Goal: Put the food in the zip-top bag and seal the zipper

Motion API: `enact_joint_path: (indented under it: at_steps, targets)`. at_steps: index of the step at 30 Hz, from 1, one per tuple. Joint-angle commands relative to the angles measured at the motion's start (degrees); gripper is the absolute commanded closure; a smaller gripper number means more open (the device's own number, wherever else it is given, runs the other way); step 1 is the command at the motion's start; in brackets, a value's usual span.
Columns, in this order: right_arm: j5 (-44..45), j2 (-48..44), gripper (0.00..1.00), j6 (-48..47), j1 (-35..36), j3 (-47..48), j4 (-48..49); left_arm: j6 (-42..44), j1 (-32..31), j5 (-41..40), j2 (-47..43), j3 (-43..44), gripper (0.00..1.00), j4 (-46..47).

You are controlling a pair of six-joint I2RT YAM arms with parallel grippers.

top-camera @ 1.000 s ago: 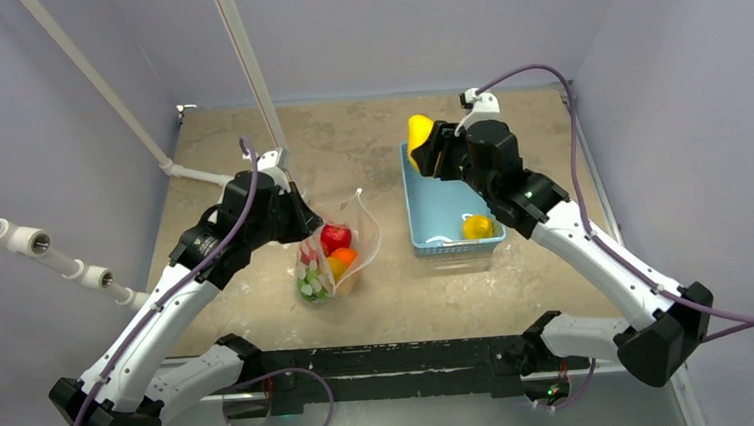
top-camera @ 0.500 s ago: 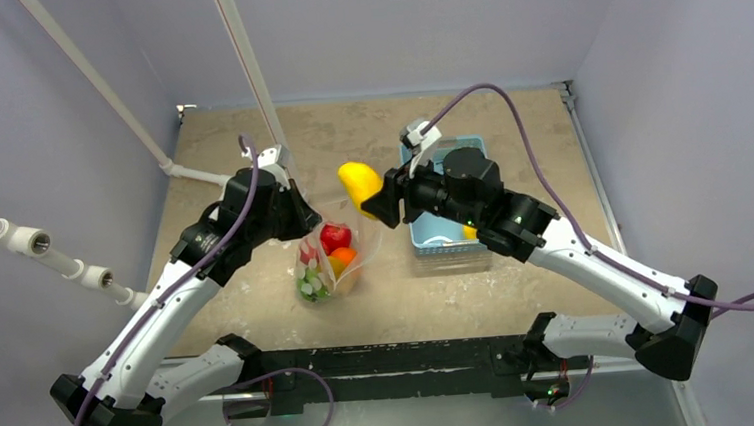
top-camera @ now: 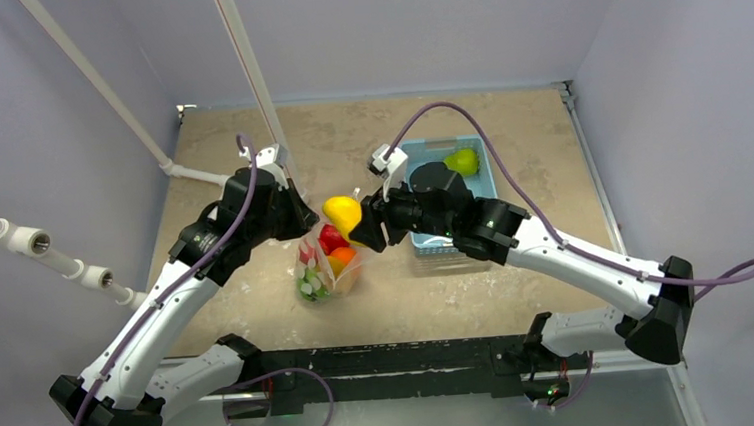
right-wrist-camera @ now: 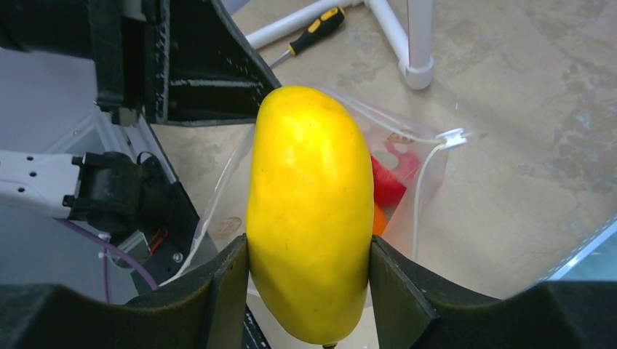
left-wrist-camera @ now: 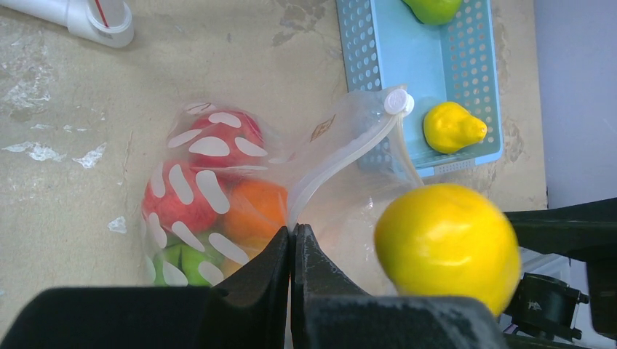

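Note:
The zip-top bag (top-camera: pixel 332 266) stands on the table with red (left-wrist-camera: pixel 211 156), orange (left-wrist-camera: pixel 251 211) and green (left-wrist-camera: pixel 178 262) food inside. My left gripper (left-wrist-camera: pixel 292 233) is shut on the bag's mouth edge at the zipper (left-wrist-camera: pixel 342 163) and holds it up. The white slider (left-wrist-camera: pixel 398 102) sits at the strip's far end. My right gripper (right-wrist-camera: pixel 309 247) is shut on a long yellow fruit (right-wrist-camera: pixel 309 211), which hangs just above the open mouth (top-camera: pixel 343 213). Beside the left fingers the same yellow fruit (left-wrist-camera: pixel 445 243) looms close.
A light-blue basket (top-camera: pixel 481 181) lies right of the bag, with a green pear (top-camera: pixel 463 160) and a small yellow pear (left-wrist-camera: pixel 451 127) in it. White pipes (top-camera: pixel 195 173) run along the left. A screwdriver (right-wrist-camera: pixel 316 29) lies beyond the bag.
My right arm has swung left from over the basket, carrying the yellow fruit to just above the bag's mouth. The left arm has stayed put, gripping the bag.

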Motion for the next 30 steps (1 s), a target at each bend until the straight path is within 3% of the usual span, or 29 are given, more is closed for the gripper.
enact_joint_path:
  at_steps: [1,15,21,22,27,30]
  targets:
    - [-0.36,1.00,1.00,-1.12,1.06,-0.91,-0.70,-1.03,0.50,-0.85,-0.90,2.28,1.00,0.98]
    - [3.81,9.56,1.00,2.27,1.49,2.49,-4.00,0.34,0.55,0.44,-1.35,1.58,1.00,1.22]
    - [7.61,15.60,0.90,7.02,1.49,7.58,-5.29,0.71,0.49,0.76,-1.93,1.05,1.00,1.12]
    - [8.27,16.35,0.87,7.69,1.49,8.27,-5.32,0.73,0.49,0.85,-2.05,0.97,1.00,1.12]
    - [10.91,19.02,0.46,10.06,1.49,10.42,-5.32,0.70,0.50,0.88,-2.65,0.96,1.00,0.79]
    - [11.74,19.07,0.28,10.77,1.49,11.04,-5.57,0.73,0.46,0.71,-2.70,0.88,1.00,0.63]
